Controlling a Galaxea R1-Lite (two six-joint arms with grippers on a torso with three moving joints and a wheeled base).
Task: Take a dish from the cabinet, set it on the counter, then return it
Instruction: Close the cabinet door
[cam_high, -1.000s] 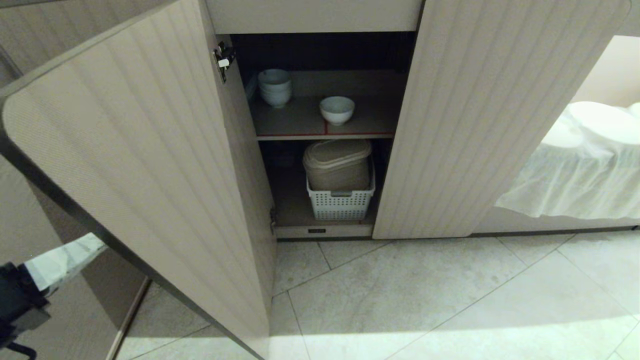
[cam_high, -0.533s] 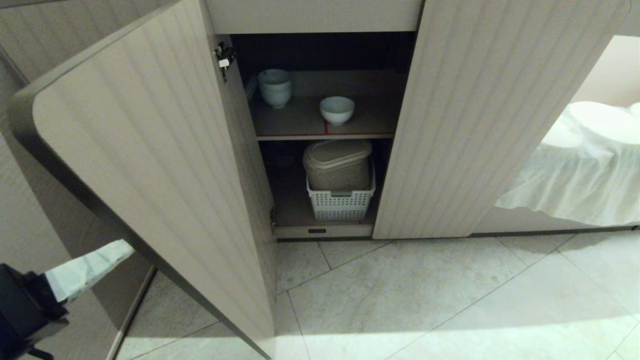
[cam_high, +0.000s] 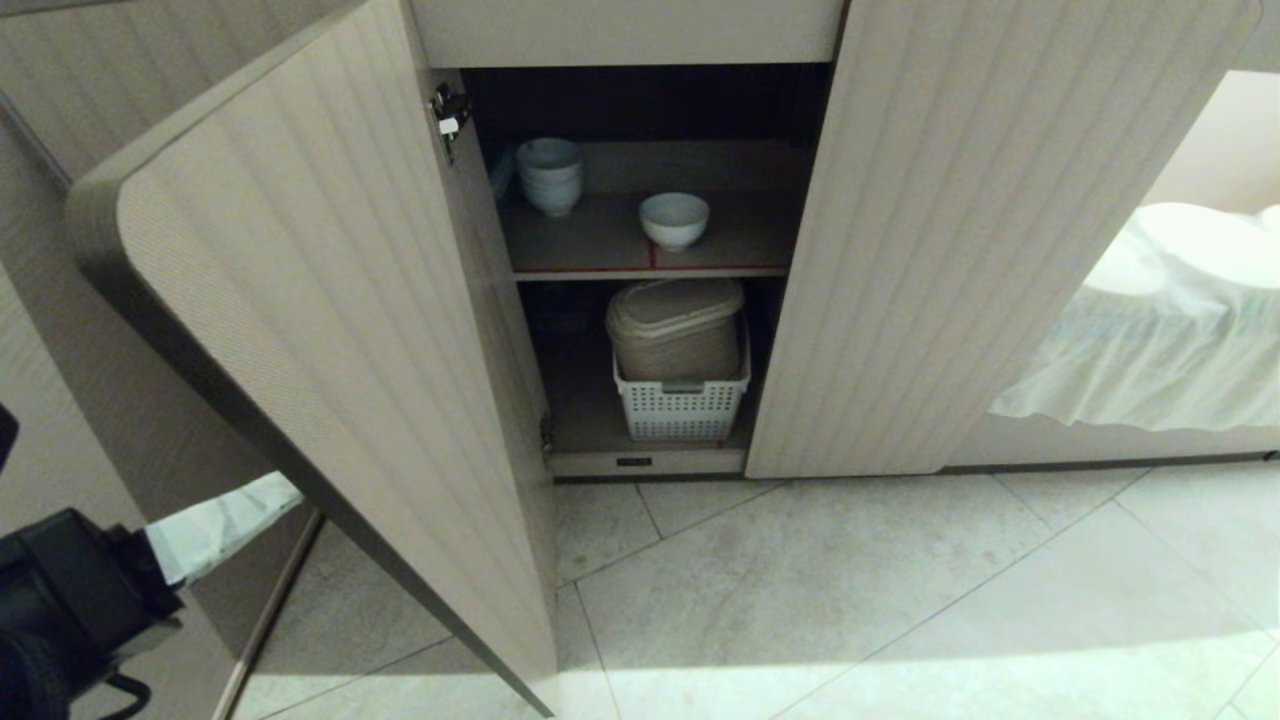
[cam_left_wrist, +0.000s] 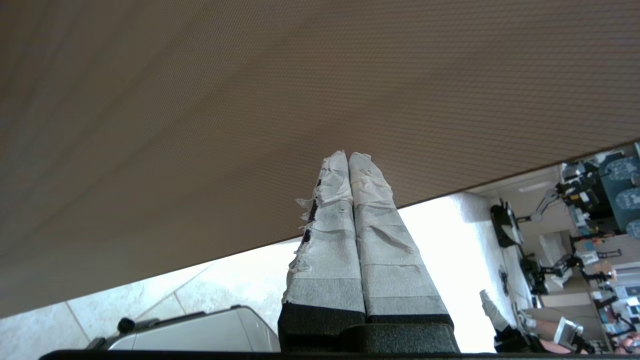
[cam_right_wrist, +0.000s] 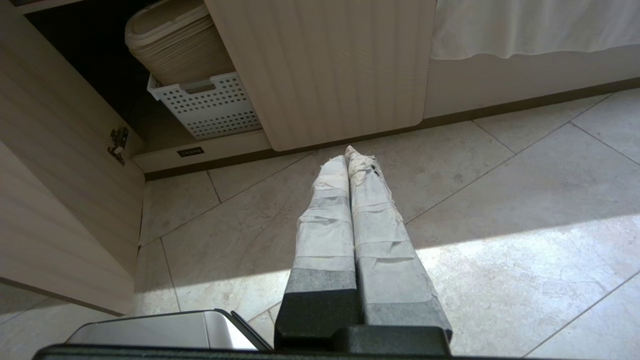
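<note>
The dish (cam_high: 674, 218), a small white bowl, stands on the upper red-edged shelf of the cabinet (cam_high: 960, 250). The cabinet's left door (cam_high: 330, 330) hangs partly open and its right door is shut. My left gripper (cam_high: 285, 492) is low at the left, behind that door's outer edge. Its taped fingers (cam_left_wrist: 370, 200) are shut on nothing, tips close against the door's plain face (cam_left_wrist: 250, 100). My right gripper (cam_right_wrist: 348, 152) hangs shut and empty over the floor in front of the cabinet. The counter is out of view.
A stack of white bowls (cam_high: 549, 175) stands at the shelf's back left. Below, a white perforated basket (cam_high: 680, 405) holds a beige lidded bin (cam_high: 675, 325). A white cloth (cam_high: 1160, 330) drapes at the right. Pale tiled floor (cam_high: 850, 600) lies in front.
The left door has swung inward, its outer edge moving right in the head view. My left gripper has travelled right with it, still shut. The right arm and the dish have not moved.
</note>
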